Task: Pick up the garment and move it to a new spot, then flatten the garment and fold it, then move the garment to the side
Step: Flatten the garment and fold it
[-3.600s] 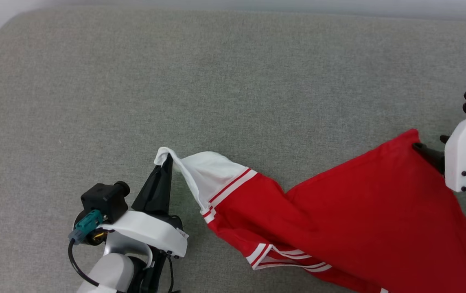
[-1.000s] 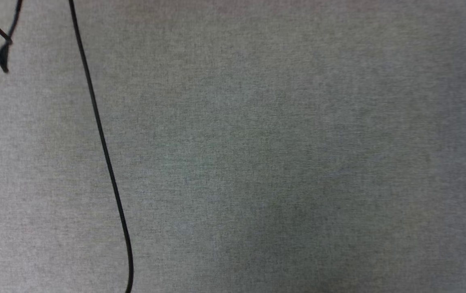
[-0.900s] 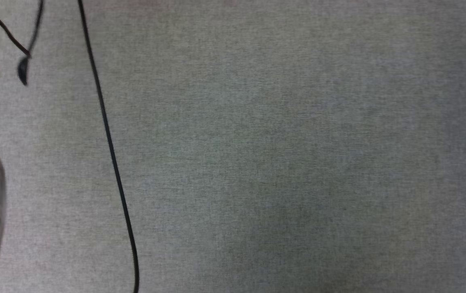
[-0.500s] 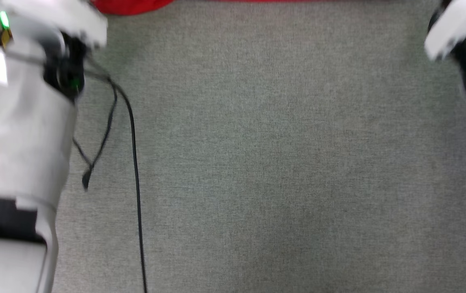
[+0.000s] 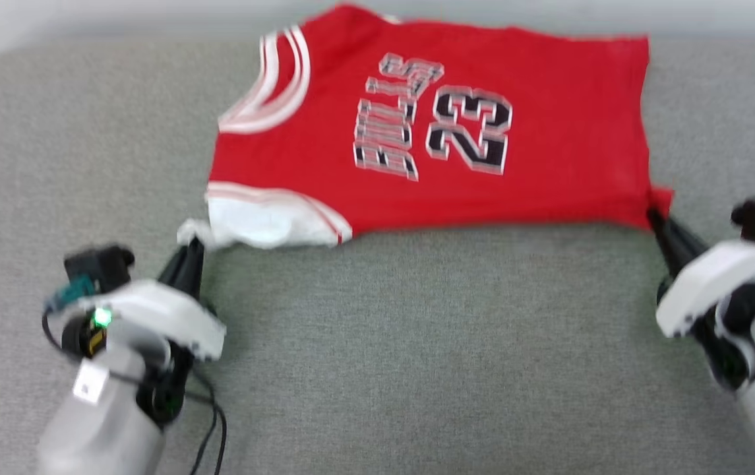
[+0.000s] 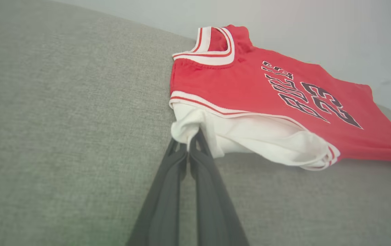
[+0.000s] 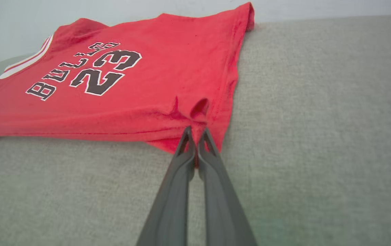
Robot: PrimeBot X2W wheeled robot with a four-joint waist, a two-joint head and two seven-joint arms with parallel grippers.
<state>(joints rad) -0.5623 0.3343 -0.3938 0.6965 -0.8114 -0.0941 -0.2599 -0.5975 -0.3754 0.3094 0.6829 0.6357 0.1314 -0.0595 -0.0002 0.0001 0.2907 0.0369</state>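
The garment [image 5: 430, 132], a red jersey with white sleeves and black "BULLS 23" lettering facing up, is stretched across the far part of the grey cushion [image 5: 384, 343]. My left gripper [image 5: 191, 245] is shut on the white sleeve's edge [image 6: 188, 131] at the garment's near left. My right gripper [image 5: 655, 218] is shut on the red hem corner [image 7: 198, 128] at its near right. The striped neck trim [image 6: 212, 48] lies on the left side. The garment [image 7: 130, 71] reaches the cushion's back edge, and its far sleeve is hidden.
A pale wall [image 5: 87, 16] rises behind the cushion's rounded back edge. A black cable [image 5: 209, 429] hangs by my left forearm at the lower left. Bare grey fabric stretches between my two arms on the near side.
The head camera has swung up from bare cushion and a cable to the whole garment. Since 3.6 s ago the garment went from twisted and bunched to spread out, lettering up, both grippers now holding it.
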